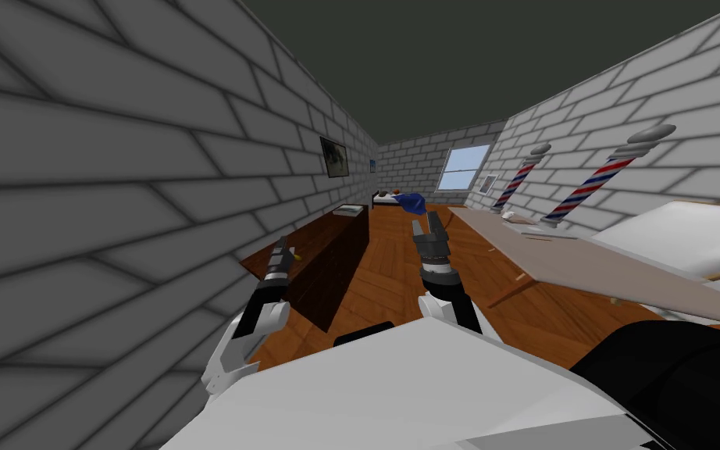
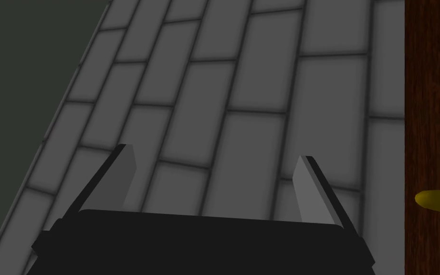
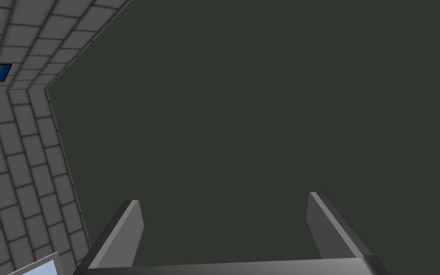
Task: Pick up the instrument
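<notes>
— Instrument (image 1: 296,254) position?
— Small yellow item on the dark wooden dresser (image 1: 331,234), left of centre in the head view, just beside the left gripper (image 1: 281,244), whose jaws stand apart. Right gripper (image 1: 427,224), centre frame: jaws apart, empty.
— Hazards?
— The brick wall (image 1: 116,195) crowds the left arm. A wide swing may strike it or nudge the instrument off the dresser edge. Open floor (image 1: 388,272) lies mid-frame.

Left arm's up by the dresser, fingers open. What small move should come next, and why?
Probably swing the left gripper toward the small yellow object on the dark wooden dresser. Its open fingers face the brick wall, and that object sits off to one side, not between them.
</notes>
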Available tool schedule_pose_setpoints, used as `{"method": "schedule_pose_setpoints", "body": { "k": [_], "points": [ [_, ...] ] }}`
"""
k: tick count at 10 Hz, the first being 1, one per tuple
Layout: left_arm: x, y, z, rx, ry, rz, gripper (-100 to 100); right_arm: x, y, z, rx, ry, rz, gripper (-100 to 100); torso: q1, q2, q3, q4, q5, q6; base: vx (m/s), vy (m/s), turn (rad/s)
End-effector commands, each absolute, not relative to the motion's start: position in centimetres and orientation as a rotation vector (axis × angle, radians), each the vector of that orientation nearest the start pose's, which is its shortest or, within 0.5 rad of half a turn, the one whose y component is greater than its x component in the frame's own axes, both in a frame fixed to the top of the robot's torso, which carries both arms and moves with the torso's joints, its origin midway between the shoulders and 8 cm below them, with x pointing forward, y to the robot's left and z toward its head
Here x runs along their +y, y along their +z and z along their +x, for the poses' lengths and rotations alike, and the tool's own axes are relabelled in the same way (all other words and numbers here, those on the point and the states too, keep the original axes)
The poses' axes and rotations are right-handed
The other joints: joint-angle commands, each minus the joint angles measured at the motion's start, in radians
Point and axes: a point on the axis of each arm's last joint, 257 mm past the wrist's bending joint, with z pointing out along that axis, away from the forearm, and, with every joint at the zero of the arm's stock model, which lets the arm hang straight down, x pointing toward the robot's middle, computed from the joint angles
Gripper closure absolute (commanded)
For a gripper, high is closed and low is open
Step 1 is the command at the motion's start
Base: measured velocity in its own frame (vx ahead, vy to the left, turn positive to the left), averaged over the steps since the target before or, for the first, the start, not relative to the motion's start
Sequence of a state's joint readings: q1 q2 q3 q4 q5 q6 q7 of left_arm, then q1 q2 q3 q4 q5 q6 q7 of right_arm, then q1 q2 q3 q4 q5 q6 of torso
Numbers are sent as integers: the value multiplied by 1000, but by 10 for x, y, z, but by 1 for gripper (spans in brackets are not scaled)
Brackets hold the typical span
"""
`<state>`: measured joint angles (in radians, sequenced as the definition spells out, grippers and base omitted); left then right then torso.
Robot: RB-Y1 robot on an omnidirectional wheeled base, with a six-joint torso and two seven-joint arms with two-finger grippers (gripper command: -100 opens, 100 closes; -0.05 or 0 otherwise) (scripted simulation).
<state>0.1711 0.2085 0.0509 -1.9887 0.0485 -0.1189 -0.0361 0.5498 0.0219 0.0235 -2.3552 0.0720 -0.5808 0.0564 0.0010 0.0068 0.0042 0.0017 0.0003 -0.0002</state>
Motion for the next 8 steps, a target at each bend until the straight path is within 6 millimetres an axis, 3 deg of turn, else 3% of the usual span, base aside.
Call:
{"method": "schedule_pose_setpoints", "body": {
  "k": [1, 2, 5, 8],
  "points": [
    [294, -70, 496, 1031, -1166, -835, -100, -264, 56, 313, 572, 1232, 520, 0, 0, 0, 0, 0, 0, 0, -113, 0, -100],
    [293, -68, 496, 1029, -1168, -833, -100, -264, 56, 313, 572, 1233, 520, 0, 0, 0, 0, 0, 0, 0, -95, 11, -41],
    [298, -87, 525, 1085, -1139, -900, -100, -264, 56, 313, 573, 1232, 520, 0, 1, -2, -1, 0, 0, 0, -100, 11, -68],
    [297, -93, 543, 1118, -1128, -930, -100, -264, 56, 313, 572, 1232, 520, 0, 1, -1, -1, 0, 0, 0, -87, 10, -60]
  ]
}}
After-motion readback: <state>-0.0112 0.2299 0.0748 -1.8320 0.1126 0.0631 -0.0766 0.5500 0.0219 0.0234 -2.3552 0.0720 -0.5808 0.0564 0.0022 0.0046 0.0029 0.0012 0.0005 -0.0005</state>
